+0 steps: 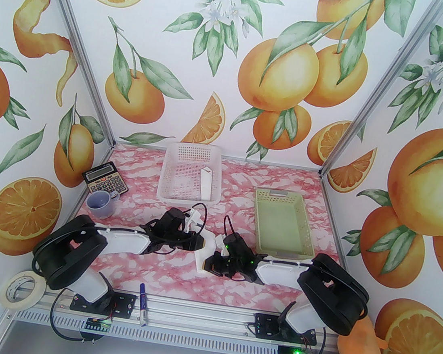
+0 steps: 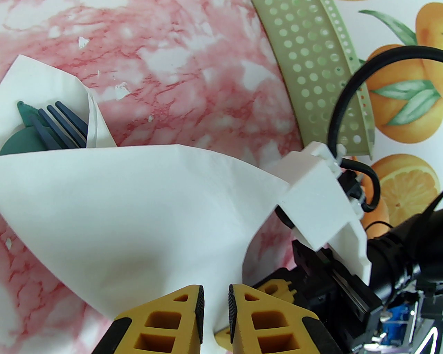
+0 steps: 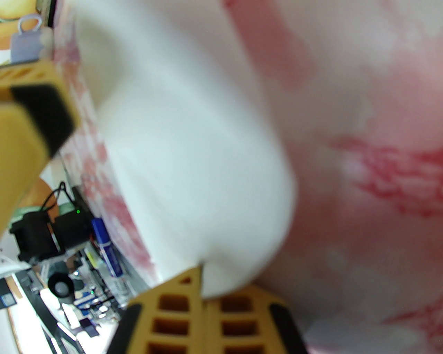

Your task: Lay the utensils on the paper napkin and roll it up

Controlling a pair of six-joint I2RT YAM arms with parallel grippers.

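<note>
The paper napkin [image 2: 138, 200] lies partly folded over the utensils [image 2: 59, 126]. A fork's tines, a spoon bowl and a serrated tip poke out of the fold at the left of the left wrist view. My left gripper [image 2: 215, 304] has its yellow fingers nearly together, with nothing pinched between them. In the right wrist view my right gripper [image 3: 204, 276] is shut on a blurred edge of the napkin [image 3: 193, 166]. In the top view the two grippers, left [image 1: 197, 244] and right [image 1: 213, 262], meet at mid table over the napkin [image 1: 201, 258].
A white mesh basket [image 1: 191, 172] stands at the back. A green basket [image 1: 282, 225] sits to its right, close to my right arm. A calculator [image 1: 105, 184] and a purple cup [image 1: 100, 203] are at the left. A marker [image 1: 143, 304] and a tape roll [image 1: 22, 289] lie at the near edge.
</note>
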